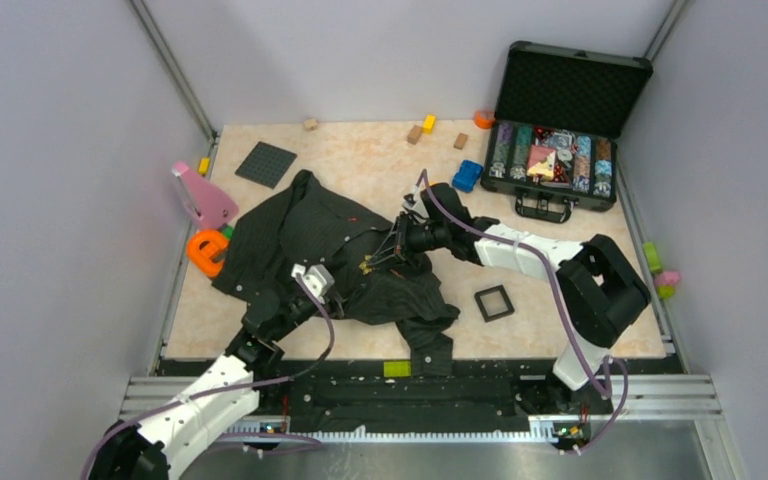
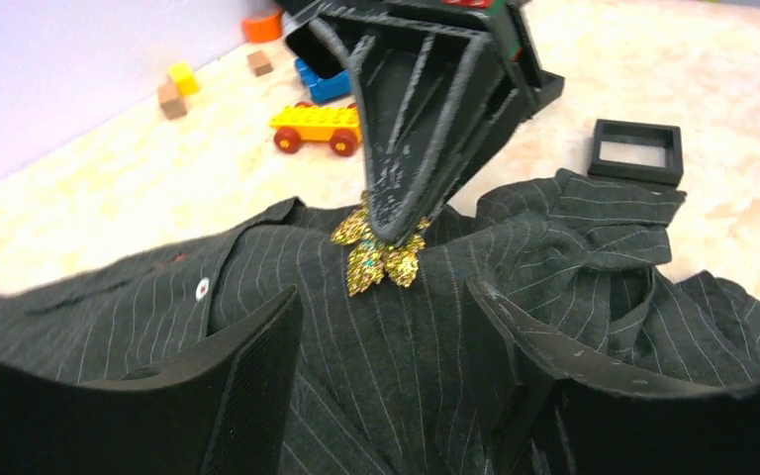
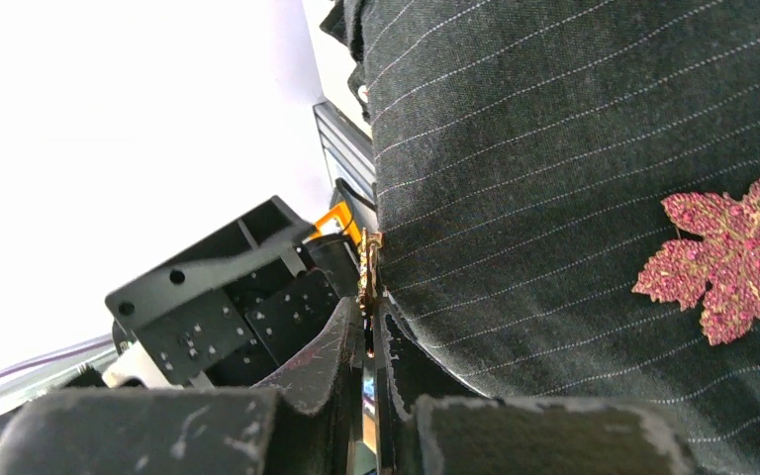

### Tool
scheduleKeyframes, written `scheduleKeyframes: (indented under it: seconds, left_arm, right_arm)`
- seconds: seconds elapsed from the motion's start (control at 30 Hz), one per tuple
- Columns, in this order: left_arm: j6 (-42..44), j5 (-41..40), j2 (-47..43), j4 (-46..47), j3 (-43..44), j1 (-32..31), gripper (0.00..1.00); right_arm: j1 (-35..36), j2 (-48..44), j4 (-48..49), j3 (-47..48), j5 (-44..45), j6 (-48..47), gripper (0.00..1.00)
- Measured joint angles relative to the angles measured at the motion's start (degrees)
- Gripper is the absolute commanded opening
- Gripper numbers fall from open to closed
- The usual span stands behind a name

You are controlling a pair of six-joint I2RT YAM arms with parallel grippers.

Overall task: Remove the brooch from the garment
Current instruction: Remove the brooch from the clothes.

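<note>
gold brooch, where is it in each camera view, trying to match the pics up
Top external: the gold brooch is a small glint on the shirt, at the right gripper tips.
Left wrist: upper centre, gold leaves under the dark gripper tip.
Right wrist: lower centre-left, edge-on between the closed fingers; the red glitter leaf is something else.
Shared landmark: the right gripper pinching it.
</note>
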Motion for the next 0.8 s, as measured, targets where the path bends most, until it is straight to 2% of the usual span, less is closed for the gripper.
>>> scheduleKeyframes:
  seconds: [0.1, 0.27, 0.73, 0.8]
  left_arm:
    - [5.27, -0.28, 2.12, 0.79, 0.2, -3.72, 0.6]
    - [12.02, -3.06, 6.45, 0.09, 0.96, -8.57, 0.48]
    - [21.29, -9.94, 7.37, 1.09, 1.6, -12.72, 0.48]
    - [22.01, -9.9, 7.78, 1.55, 1.6, -12.81, 0.45]
  right_arm:
    - [-0.35, -0.72, -2.29, 0.0, 0.02, 0.31, 0.01]
    - [-0.63, -2.05, -3.89, 0.0, -0.02, 0.92, 0.01]
    - [-0.68, -4.83, -3.48, -3.58, -0.61, 2.51, 0.01]
    - [-0.68, -4.83, -3.34, -3.78, -0.72, 2.8, 0.0]
